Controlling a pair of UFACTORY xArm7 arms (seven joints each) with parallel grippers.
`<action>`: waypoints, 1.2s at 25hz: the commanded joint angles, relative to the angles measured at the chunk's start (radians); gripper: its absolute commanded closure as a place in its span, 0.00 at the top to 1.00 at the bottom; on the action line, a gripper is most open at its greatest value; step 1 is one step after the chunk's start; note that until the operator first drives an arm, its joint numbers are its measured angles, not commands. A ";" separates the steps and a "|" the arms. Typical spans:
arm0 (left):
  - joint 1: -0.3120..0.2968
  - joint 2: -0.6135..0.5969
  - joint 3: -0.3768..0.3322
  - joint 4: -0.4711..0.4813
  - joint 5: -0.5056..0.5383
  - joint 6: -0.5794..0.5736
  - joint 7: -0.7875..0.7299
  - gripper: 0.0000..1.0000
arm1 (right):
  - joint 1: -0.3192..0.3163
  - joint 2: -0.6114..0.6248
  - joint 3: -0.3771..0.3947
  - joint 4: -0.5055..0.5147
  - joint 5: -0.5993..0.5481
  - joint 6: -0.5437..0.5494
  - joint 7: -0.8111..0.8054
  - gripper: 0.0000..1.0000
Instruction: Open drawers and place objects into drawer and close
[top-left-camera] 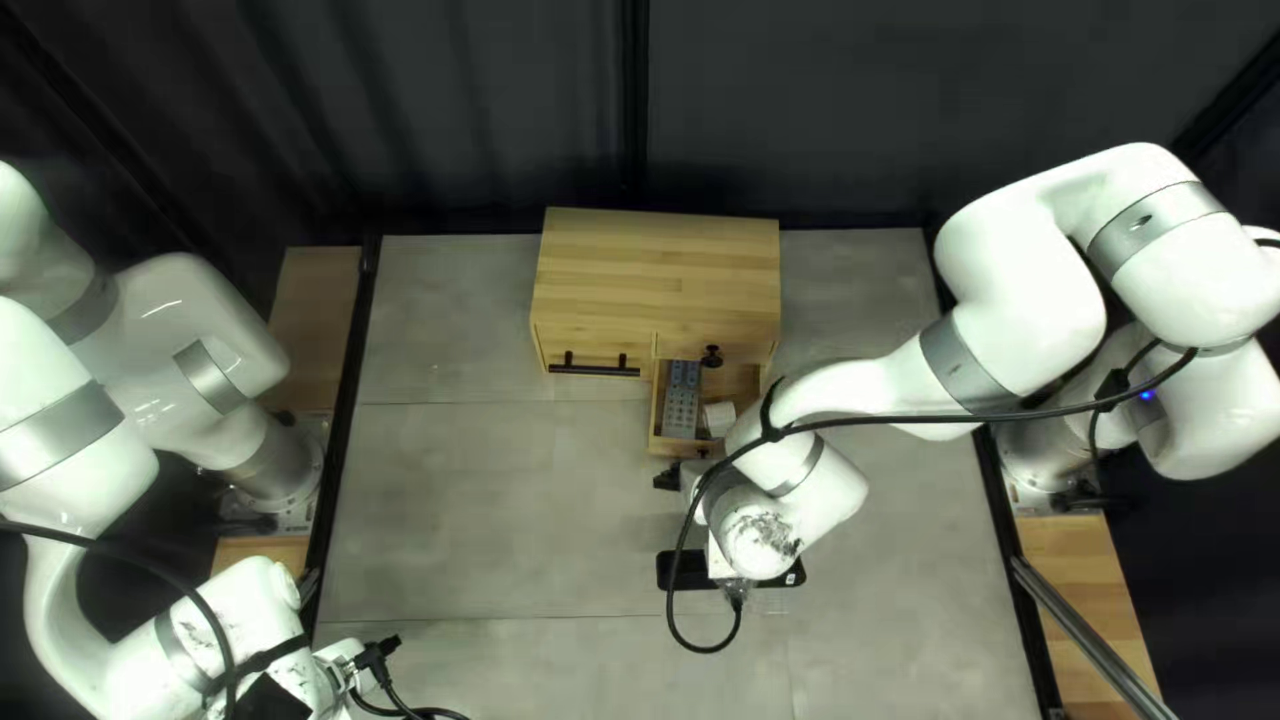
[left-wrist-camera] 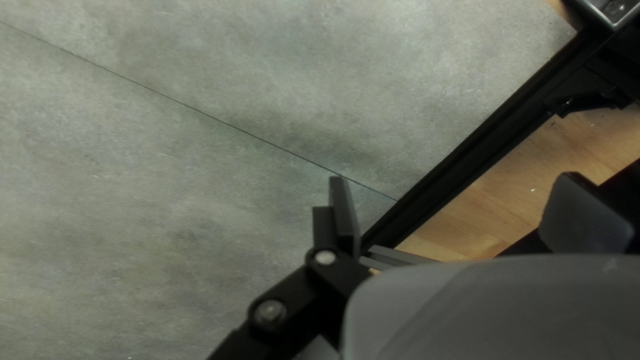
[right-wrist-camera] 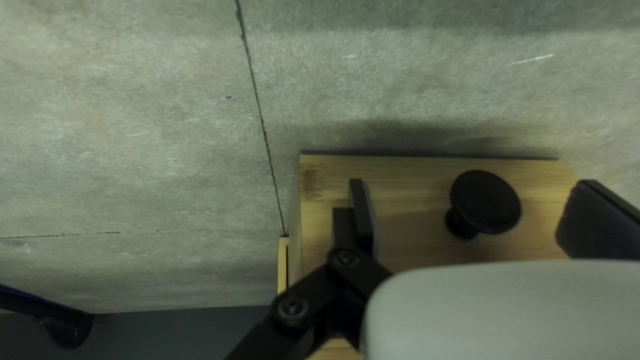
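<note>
Out in front of the wooden cabinet (top-left-camera: 660, 267) stands an open drawer (top-left-camera: 654, 424), holding a grey remote (top-left-camera: 682, 398) and a small white object (top-left-camera: 720, 416). My right gripper (top-left-camera: 668, 478) is at the drawer's front, mostly hidden by its own arm. In the right wrist view that gripper (right-wrist-camera: 470, 208) is open, with the black round knob (right-wrist-camera: 490, 200) of the wooden drawer front (right-wrist-camera: 407, 180) between its fingers, a gap on each side. Over the table's near left part is my left gripper (top-left-camera: 379, 654); in its wrist view the gripper (left-wrist-camera: 463, 203) is open and empty.
The cabinet's left front has a black bar handle (top-left-camera: 594, 368), and another black knob (top-left-camera: 712, 356) shows above the open drawer. My right arm (top-left-camera: 867, 390) reaches across the table's right half. A black rail (left-wrist-camera: 460, 157) edges the table beside my left gripper.
</note>
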 commanded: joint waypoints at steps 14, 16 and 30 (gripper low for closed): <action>0.000 0.000 0.000 0.000 0.000 0.000 0.000 1.00 | -0.007 -0.005 -0.001 -0.007 0.002 -0.004 -0.014 1.00; 0.000 0.000 0.000 0.000 0.000 0.000 0.000 1.00 | -0.009 -0.012 -0.002 -0.012 0.002 -0.003 -0.015 1.00; 0.000 0.000 0.000 0.000 0.000 0.000 0.000 1.00 | -0.018 -0.019 -0.012 -0.026 -0.012 -0.014 -0.015 1.00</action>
